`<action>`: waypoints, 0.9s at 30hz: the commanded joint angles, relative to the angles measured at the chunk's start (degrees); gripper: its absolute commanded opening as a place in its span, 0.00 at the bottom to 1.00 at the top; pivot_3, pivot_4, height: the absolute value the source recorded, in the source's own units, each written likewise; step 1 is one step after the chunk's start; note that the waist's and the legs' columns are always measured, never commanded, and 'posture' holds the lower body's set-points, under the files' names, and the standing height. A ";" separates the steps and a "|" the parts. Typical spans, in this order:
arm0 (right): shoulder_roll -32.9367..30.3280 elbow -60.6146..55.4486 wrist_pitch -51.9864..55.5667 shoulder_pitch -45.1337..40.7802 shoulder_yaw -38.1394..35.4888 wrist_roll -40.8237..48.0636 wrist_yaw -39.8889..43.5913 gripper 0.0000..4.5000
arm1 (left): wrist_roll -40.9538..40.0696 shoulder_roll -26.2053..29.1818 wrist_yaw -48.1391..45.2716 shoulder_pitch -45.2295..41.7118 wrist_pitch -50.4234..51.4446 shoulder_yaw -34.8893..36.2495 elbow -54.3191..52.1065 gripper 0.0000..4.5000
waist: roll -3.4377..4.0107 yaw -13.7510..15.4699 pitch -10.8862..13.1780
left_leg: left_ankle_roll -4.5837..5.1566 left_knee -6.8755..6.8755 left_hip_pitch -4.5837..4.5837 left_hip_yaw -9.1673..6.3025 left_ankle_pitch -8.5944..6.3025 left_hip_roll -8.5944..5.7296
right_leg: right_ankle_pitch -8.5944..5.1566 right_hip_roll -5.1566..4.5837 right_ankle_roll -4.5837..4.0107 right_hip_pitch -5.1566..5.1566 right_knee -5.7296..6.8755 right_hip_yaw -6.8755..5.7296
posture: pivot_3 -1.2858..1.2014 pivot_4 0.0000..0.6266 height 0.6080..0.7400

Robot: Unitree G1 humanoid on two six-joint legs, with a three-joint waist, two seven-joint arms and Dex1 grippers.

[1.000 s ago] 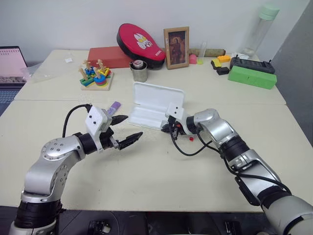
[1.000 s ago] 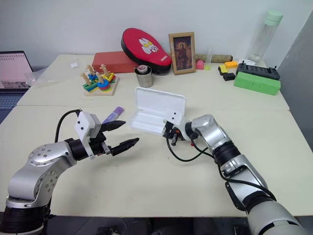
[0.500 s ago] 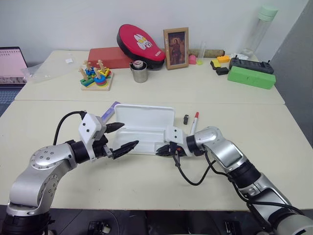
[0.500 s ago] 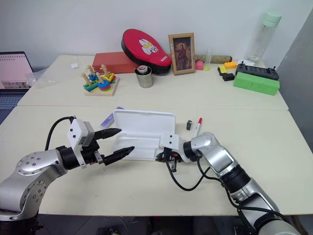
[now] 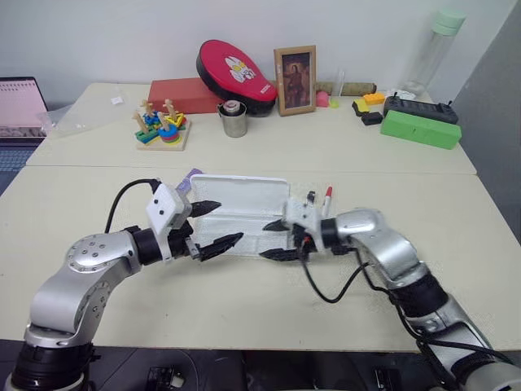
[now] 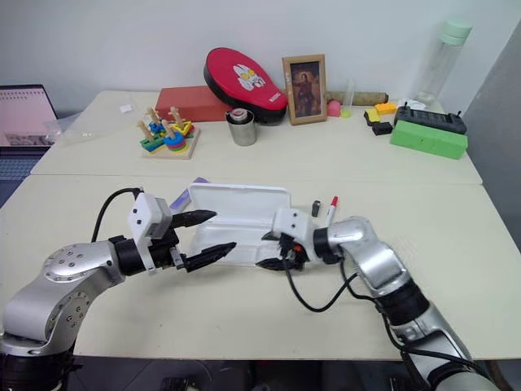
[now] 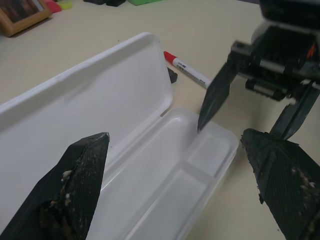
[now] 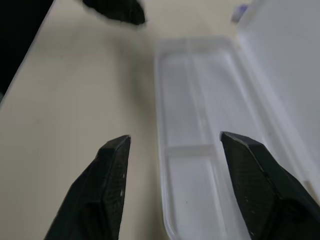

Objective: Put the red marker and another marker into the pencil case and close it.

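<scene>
open case on desk, both markers still outside, both pincers empty

the pencil case (image 5: 232,213) lies open on the desk (image 5: 244,309), its tray toward the robot and its lid raised behind it. it sits directly between the two pincers. judgement: thin moulded plastic, very light and smooth, so it is likely to slide or pivot if nudged at one end. the lid is best pressed down along its long free edge, with the tray steadied at the other end.

the red marker (image 5: 326,199) lies on the desk just beyond the right pincer (image 5: 273,239), beside the case's end and apart from it. judgement: slim, stiff and light, with a round barrel that may roll or slip; take it across mid-barrel.

another marker (image 5: 188,178) shows only as a purple end behind the left pincer (image 5: 213,225), at the case's far corner; whether it touches the lid cannot be told. judgement: its chunkier body gives a broader, surer hold.

left arm: forearm low over the desk, elbow out, pincer aimed across at the case's end, fingers wide apart, holding nothing.

right arm: elbow bent, forearm crossing inward, pincer pointing at the opposite end of the tray, tilted slightly down, fingers apart and empty, one tip hanging close over the tray's end compartment.
</scene>
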 commanded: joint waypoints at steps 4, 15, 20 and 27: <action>-2.96 -9.82 19.62 3.12 -11.96 0.91 -15.98 0.99 | -0.22 -2.22 -0.53 -4.51 -0.99 -4.43 -1.02 1.00 | -0.04 0.09 -0.03 | 0.00 0.01 0.07 0.00 0.00 0.00 | -0.01 0.00 0.02 0.06 0.01 0.00 | 0.52 0.24 1.00; 14.35 -11.69 38.76 3.12 -14.33 -7.68 -44.94 0.99 | 0.91 -5.22 -3.52 -11.84 -2.87 -9.51 4.43 1.00 | -0.04 -0.42 -0.03 | 0.01 -0.02 0.05 0.13 0.00 0.00 | 0.01 0.03 0.00 -0.06 0.05 0.18 | 0.52 0.24 1.00; 15.05 -7.30 36.94 5.64 -11.47 -9.60 -49.37 0.91 | 1.24 -6.55 -3.83 -13.98 -3.12 -10.29 5.21 1.00 | -0.06 -0.13 -0.05 | 0.01 -0.01 0.05 0.15 0.00 0.00 | 0.01 0.02 0.01 -0.04 0.02 0.18 | 0.52 0.24 1.00; 14.34 -4.68 35.07 5.55 -11.52 -10.07 -51.74 0.60 | 2.11 -7.53 -2.81 -14.22 -3.53 -10.34 4.94 1.00 | -0.08 -0.33 -0.07 | 0.02 0.00 0.14 0.18 0.00 0.00 | 0.02 0.03 0.03 0.02 0.05 0.23 | 0.52 0.24 1.00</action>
